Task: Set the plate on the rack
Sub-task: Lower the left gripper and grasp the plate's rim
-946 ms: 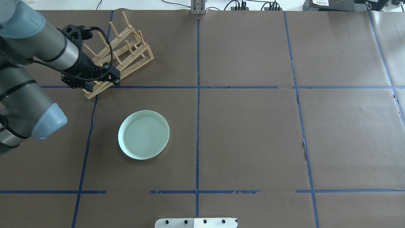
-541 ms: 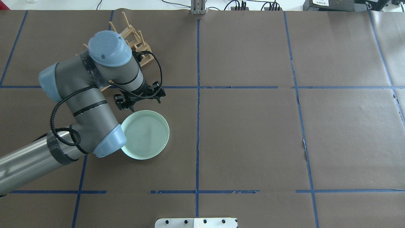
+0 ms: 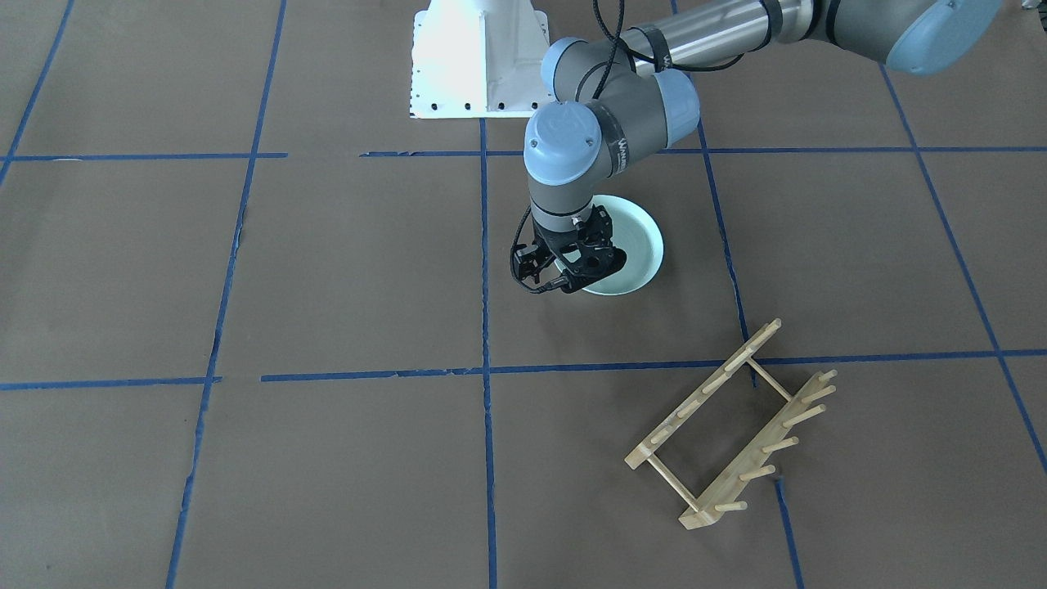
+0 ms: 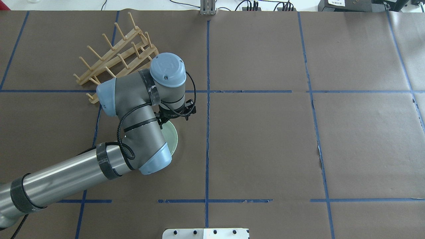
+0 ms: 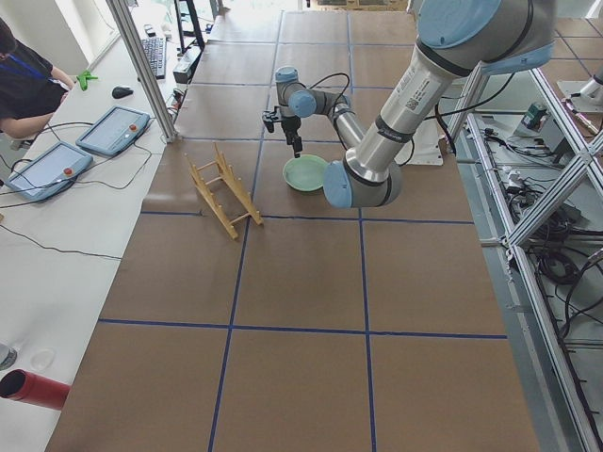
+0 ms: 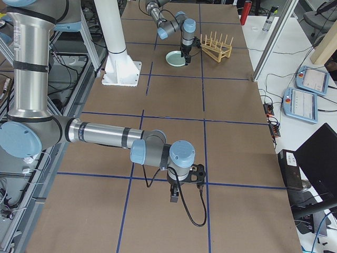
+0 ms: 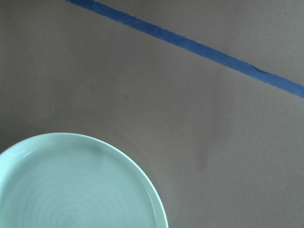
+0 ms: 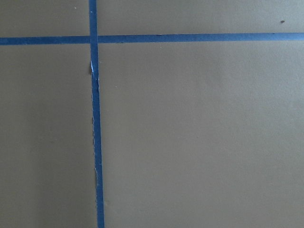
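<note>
The pale mint-green plate [image 3: 640, 244] lies flat on the brown paper; my left arm hides most of it in the overhead view [image 4: 172, 136]. My left gripper [image 3: 568, 274] points straight down over the plate's rim on the side away from my base, and looks open and empty. It also shows in the overhead view [image 4: 176, 116]. The left wrist view holds only part of the plate, paper and a blue tape line. The wooden rack [image 4: 116, 58] stands empty, further from my base and to my left, but on the right in the front view [image 3: 736, 425]. My right gripper [image 6: 175, 196] hangs low far from both; it is empty, but I cannot tell whether it is open or closed.
Blue tape lines [image 4: 207, 99] cross the brown paper. The white robot base plate [image 3: 478, 61] is at the table's near edge. An operator [image 5: 24, 80] sits at a side desk with tablets. A red cylinder [image 5: 33, 388] lies on that desk.
My left arm has swung from the rack toward the table's middle and now stands over the plate's rim, covering most of the plate in the overhead view. The rack is uncovered. The plate has not moved.
</note>
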Tool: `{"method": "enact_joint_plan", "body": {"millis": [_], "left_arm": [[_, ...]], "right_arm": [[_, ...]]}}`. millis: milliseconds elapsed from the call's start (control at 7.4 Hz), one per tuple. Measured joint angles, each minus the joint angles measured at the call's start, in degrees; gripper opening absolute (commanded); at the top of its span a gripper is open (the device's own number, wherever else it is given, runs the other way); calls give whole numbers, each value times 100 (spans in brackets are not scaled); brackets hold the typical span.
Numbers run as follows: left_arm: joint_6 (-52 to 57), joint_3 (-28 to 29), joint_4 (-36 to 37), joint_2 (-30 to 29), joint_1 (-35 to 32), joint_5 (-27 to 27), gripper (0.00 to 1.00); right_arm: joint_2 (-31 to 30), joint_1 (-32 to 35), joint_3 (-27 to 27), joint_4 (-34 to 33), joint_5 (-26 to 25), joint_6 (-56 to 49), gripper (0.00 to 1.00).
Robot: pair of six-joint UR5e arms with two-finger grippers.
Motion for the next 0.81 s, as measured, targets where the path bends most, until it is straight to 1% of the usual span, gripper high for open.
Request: {"method": "enact_joint_plan", "body": {"millis": [135,270,405,541,676,811], "left_arm": [[14,81,-2,-14,68,117,58],[23,126,-4,-11,123,169,57],[30,148,-7,-5,170,191,52],[32,153,-11,1,200,201,32],[34,153,-13,3,216,203,0],[34,151,-14,1,221,194,0]], "right_arm": [[0,0,0,0,0,0,100],[0,-1,0,0,0,0,100],[0,0,0,0,0,0,100],[0,-1,0,0,0,0,100],[0,-2,0,0,0,0,100],[0,0,0,0,0,0,100]]}}
